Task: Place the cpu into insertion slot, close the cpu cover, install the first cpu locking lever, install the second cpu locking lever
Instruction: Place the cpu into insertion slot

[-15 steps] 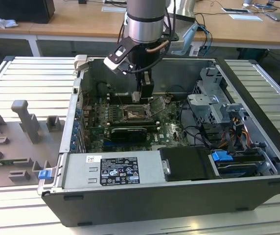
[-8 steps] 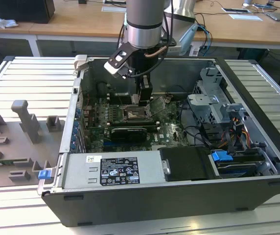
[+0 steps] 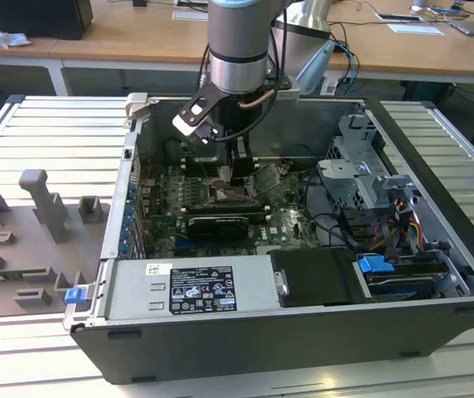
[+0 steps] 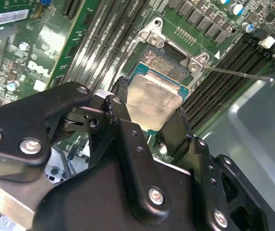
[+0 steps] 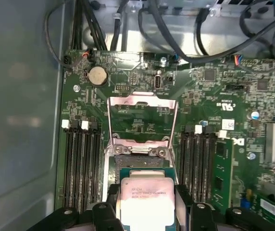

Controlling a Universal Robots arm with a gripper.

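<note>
Desks line the room behind your open computer case, mid-frame in the exterior view. Your gripper grips the cpu between closed jaws just over the insertion slot; the cpu cover stands open.

Silvery-grey cpu, black gripper, green circuit board, silver cpu cover, blue tab at 4 o'clock in exterior view, pale ribbed table
</note>
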